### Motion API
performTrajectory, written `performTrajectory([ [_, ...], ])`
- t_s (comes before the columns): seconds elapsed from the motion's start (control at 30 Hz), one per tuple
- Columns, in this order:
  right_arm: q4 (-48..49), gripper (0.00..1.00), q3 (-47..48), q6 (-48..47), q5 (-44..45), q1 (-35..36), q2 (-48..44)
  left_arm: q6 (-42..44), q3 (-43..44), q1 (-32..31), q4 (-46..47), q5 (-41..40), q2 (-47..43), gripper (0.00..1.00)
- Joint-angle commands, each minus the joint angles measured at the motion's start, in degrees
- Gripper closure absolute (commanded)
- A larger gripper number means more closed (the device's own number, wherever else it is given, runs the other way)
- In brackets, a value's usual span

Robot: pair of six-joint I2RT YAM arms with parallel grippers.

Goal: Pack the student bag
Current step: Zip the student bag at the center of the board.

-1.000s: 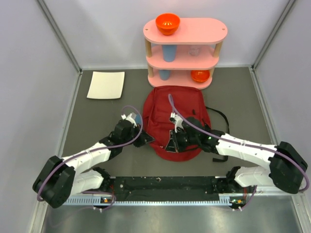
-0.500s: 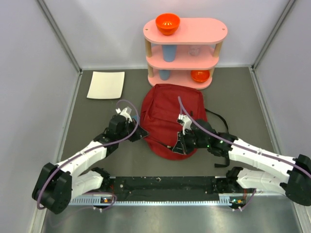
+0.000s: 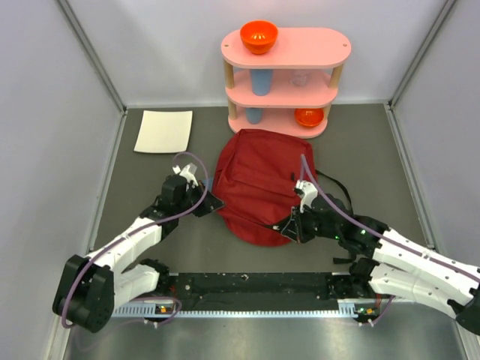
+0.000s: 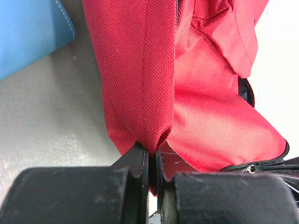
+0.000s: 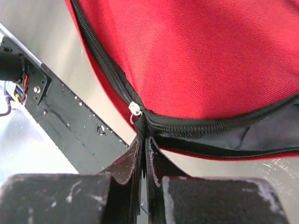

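The student bag (image 3: 259, 184), dark red with black zippers, lies flat mid-table, its black straps (image 3: 339, 182) trailing to the right. My left gripper (image 3: 213, 204) is shut on a fold of red fabric at the bag's left edge; in the left wrist view the pinched bag (image 4: 187, 93) rises from the left gripper (image 4: 153, 161). My right gripper (image 3: 289, 227) is at the bag's near edge. It is shut on the black zipper pull just below the silver slider (image 5: 135, 110), seen at the right gripper (image 5: 145, 140). The zipper gapes to the right, showing dark lining (image 5: 243, 135).
A pink three-tier shelf (image 3: 330, 52) stands behind the bag, holding orange bowls (image 3: 259, 35) and blue cups. White paper (image 3: 163, 131) lies back left. A blue flat item (image 4: 28, 32) lies beside the bag's left edge. The black base rail (image 3: 255, 285) runs along the near edge.
The right gripper has drawn the zipper pull rightward along the bag's near edge. The left gripper has moved left and back with the pinched fabric, and the bag has shifted slightly left.
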Motion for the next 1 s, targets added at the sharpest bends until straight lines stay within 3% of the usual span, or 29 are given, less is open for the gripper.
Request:
performTrajectory([
  [0.0, -6.3, 1.00, -1.6, 3.0, 7.9, 0.8, -5.1, 2.8, 2.8, 2.7, 1.6, -2.6, -1.0, 1.00],
  [0.17, -9.2, 1.00, -2.3, 5.9, 14.2, 0.7, -8.7, 3.0, 2.8, 3.2, 1.7, -1.3, -1.2, 1.00],
  [0.23, -8.6, 1.00, -1.9, 7.2, 15.4, 0.7, -8.7, 3.3, 2.7, 3.3, 1.8, -0.5, -1.6, 0.74],
  [0.27, -7.6, 1.00, -1.6, 6.8, 15.0, 0.7, -7.9, 3.2, 2.5, 3.3, 1.9, 0.9, -2.3, 0.68],
  [0.3, -5.9, 1.00, -1.2, 6.2, 13.3, 0.7, -7.2, 3.3, 2.3, 3.2, 3.6, 1.7, -3.0, 0.48],
  [0.33, -5.2, 1.00, -0.1, 5.4, 12.8, 0.7, -6.5, 3.6, 1.9, 3.2, 4.2, 2.9, -3.4, 0.39],
  [0.43, -3.0, 1.00, 1.7, 4.2, 11.9, 0.6, -3.3, 5.2, 1.9, 3.1, 2.4, 3.1, -7.2, 0.15],
  [0.53, -1.1, 1.00, 3.0, 3.5, 11.1, 0.7, -0.9, 7.2, 3.0, 2.9, -2.5, 1.4, -12.5, 0.01],
  [0.63, 0.5, 1.00, 3.2, 3.3, 10.3, 0.7, 0.5, 4.5, 4.3, 0.8, -7.0, -1.1, -16.4, 0.01],
  [0.7, 2.1, 1.00, 3.2, 3.4, 10.1, 0.7, 1.0, -0.9, 4.4, -5.0, -9.2, -4.0, -17.3, 0.01],
  [0.77, 2.8, 1.00, 3.7, 3.4, 10.0, 0.7, 1.6, -4.8, 3.4, -14.6, -10.4, -12.6, -17.9, 0.01],
  [0.83, 3.2, 1.00, 4.0, 3.5, 9.8, 0.7, 1.8, -11.1, 1.7, -19.9, -10.3, -17.9, -17.6, 0.01],
  [0.97, 3.5, 1.00, 3.7, 3.8, 9.2, 0.7, 1.4, -16.9, -1.5, -25.1, -5.1, -16.7, -14.0, 0.01],
])
